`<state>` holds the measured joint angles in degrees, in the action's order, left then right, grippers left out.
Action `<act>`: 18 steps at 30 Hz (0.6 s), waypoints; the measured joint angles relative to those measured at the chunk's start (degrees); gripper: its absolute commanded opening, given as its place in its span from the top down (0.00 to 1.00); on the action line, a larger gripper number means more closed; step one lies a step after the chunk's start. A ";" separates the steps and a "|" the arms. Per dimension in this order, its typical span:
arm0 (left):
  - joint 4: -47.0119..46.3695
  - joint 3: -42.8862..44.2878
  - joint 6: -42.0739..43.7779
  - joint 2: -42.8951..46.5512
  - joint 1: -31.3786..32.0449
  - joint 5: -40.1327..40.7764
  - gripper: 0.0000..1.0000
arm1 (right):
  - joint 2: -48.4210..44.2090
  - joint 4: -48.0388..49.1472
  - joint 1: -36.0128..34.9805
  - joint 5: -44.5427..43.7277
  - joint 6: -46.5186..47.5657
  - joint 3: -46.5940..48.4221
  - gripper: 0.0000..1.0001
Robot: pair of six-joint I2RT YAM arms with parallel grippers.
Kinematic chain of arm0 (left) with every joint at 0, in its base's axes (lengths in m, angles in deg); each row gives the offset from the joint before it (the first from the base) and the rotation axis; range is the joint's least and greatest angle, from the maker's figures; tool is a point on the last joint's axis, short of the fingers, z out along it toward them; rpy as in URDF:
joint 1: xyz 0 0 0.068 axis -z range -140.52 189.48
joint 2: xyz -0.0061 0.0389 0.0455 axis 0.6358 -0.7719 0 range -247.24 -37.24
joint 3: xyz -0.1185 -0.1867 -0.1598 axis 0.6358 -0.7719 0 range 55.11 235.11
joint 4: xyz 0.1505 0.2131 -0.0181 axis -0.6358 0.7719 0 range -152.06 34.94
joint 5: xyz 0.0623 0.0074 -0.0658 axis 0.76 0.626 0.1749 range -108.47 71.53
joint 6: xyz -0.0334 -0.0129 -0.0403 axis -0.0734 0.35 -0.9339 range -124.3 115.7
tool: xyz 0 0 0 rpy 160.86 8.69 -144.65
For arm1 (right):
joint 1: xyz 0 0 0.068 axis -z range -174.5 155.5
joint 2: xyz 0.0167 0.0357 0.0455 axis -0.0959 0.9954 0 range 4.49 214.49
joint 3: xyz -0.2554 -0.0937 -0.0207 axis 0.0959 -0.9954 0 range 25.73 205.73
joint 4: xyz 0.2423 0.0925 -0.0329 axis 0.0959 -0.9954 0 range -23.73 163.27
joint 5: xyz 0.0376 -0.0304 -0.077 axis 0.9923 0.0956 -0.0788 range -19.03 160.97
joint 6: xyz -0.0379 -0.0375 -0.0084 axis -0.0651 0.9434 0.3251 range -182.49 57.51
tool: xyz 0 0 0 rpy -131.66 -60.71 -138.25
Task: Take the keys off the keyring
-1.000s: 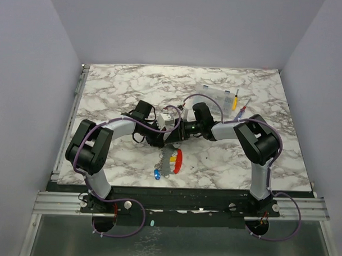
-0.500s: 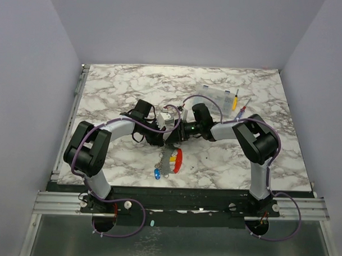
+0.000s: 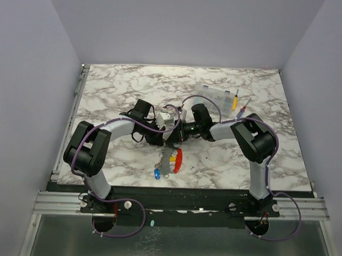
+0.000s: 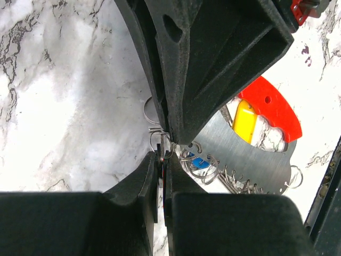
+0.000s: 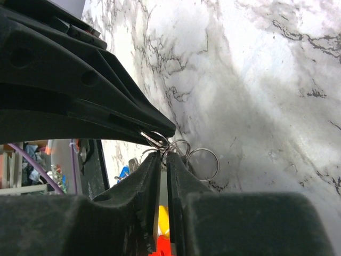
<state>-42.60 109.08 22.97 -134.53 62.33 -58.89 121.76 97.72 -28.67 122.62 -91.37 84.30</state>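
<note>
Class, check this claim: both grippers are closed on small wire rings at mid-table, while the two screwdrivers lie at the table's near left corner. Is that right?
Not quite. The left gripper and right gripper do pinch the wire rings, but the top external view shows the screwdrivers at the far right, beside a clear plastic case.

On my feed I see a table (image 3: 116,87) with a white marble top veined in grey. It is boxed in by plain pale lavender walls (image 3: 180,27) at the back and on both sides. An aluminium rail (image 3: 56,201) runs along its near edge, with a dull grey metal sheet (image 3: 200,244) below. The light is soft and even.
</note>
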 measured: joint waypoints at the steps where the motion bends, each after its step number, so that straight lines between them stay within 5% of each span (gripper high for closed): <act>1: 0.00 0.00 0.00 0.00 -0.13 -0.02 1.00 | 0.15 0.04 0.00 0.13 0.33 0.00 0.93; 3: 0.04 0.00 -0.02 0.00 -0.31 -0.02 1.00 | 0.39 0.17 0.00 0.37 0.66 -0.02 0.99; 18: 0.57 0.07 -0.70 -1.18 -2.23 -0.26 1.00 | -2.78 8.41 -0.02 -0.94 10.60 -5.35 1.00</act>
<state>-42.03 109.15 22.27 -135.71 60.10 -59.16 118.98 106.14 -28.69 121.68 -80.77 78.94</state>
